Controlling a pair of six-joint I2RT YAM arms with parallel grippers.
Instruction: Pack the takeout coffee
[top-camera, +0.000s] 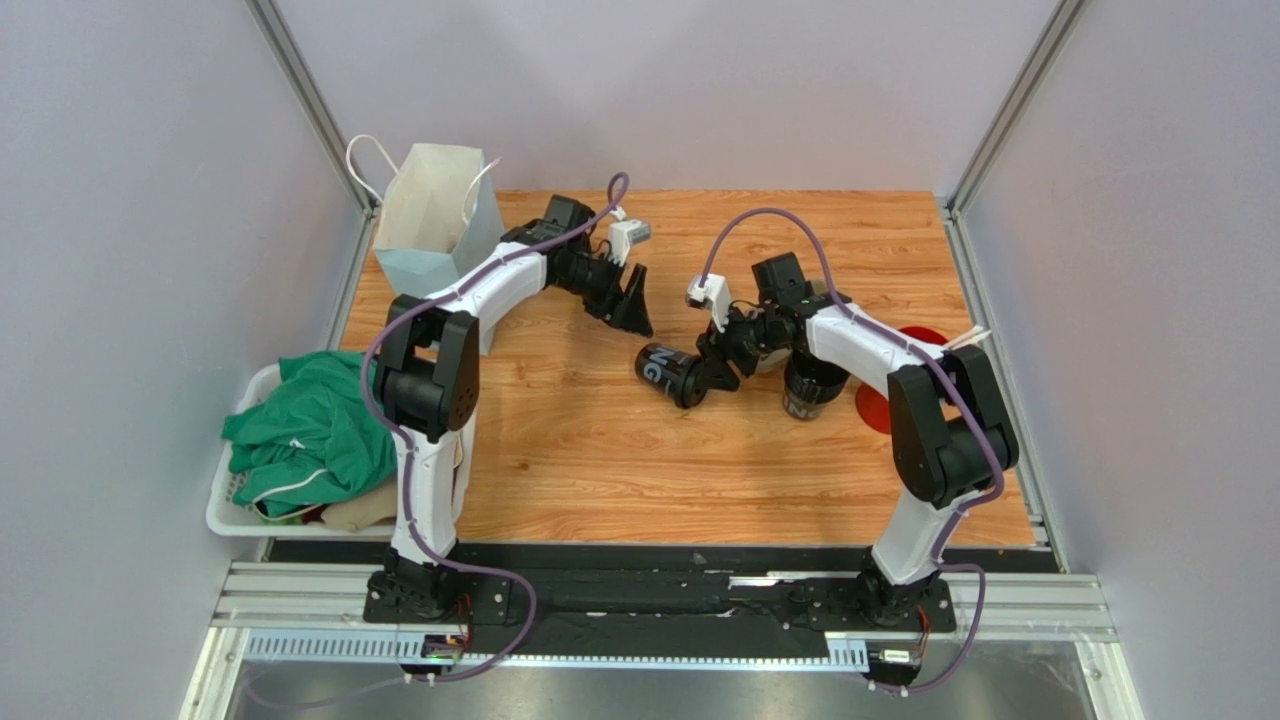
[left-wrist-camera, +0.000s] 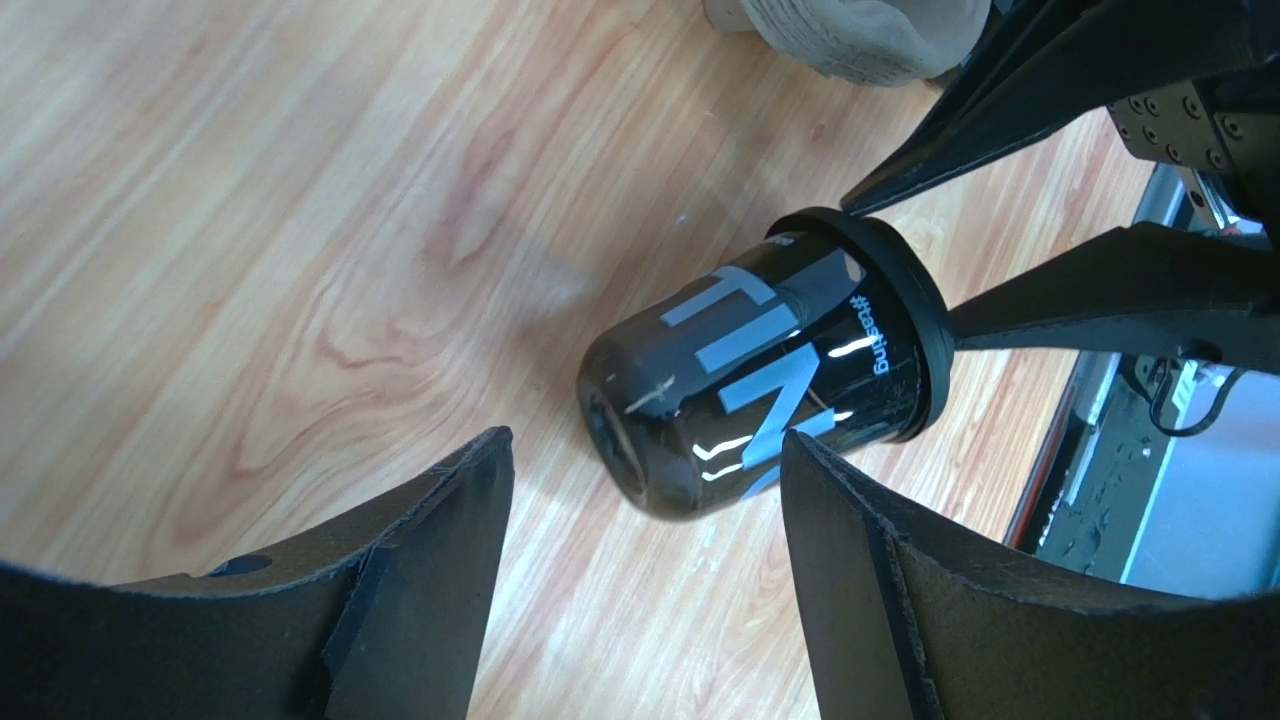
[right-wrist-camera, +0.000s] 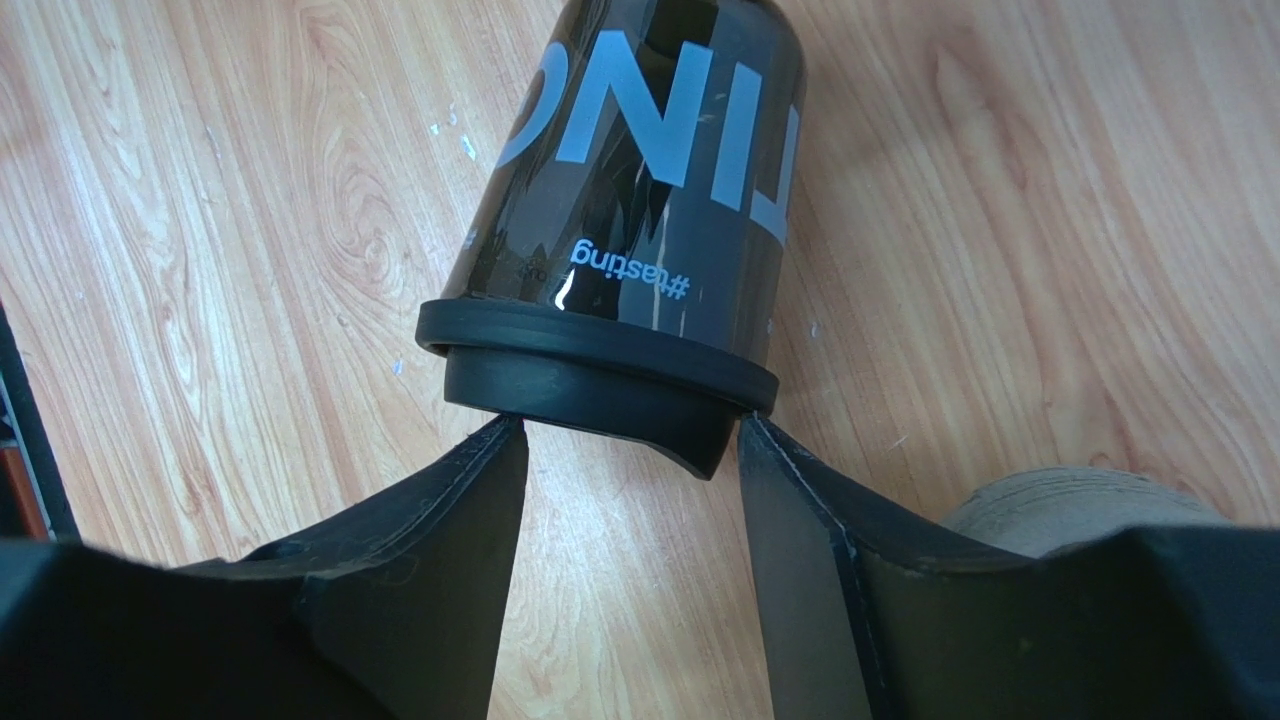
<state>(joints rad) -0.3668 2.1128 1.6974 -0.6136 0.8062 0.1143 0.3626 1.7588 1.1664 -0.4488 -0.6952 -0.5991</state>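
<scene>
Black cup (top-camera: 672, 372): lying on its side on the table (top-camera: 601, 465), mid-board, lid on and facing the right arm
Right gripper (right-wrist-camera: 628, 435): bracketing the lid, both fingertips touching its rim; I cannot tell whether it is pinching or only resting there
Left gripper (left-wrist-camera: 646, 446): hanging spread wide over the cup's base end, holding nothing
Tray (right-wrist-camera: 1067, 503): sitting near the cup on the right arm's side; the cup is not sitting in a well
Bag (top-camera: 436, 218): standing at the far left corner, well apart
Progress: looking early; nothing is packed, and the cup is waiting to be lifted, righted and seated
</scene>
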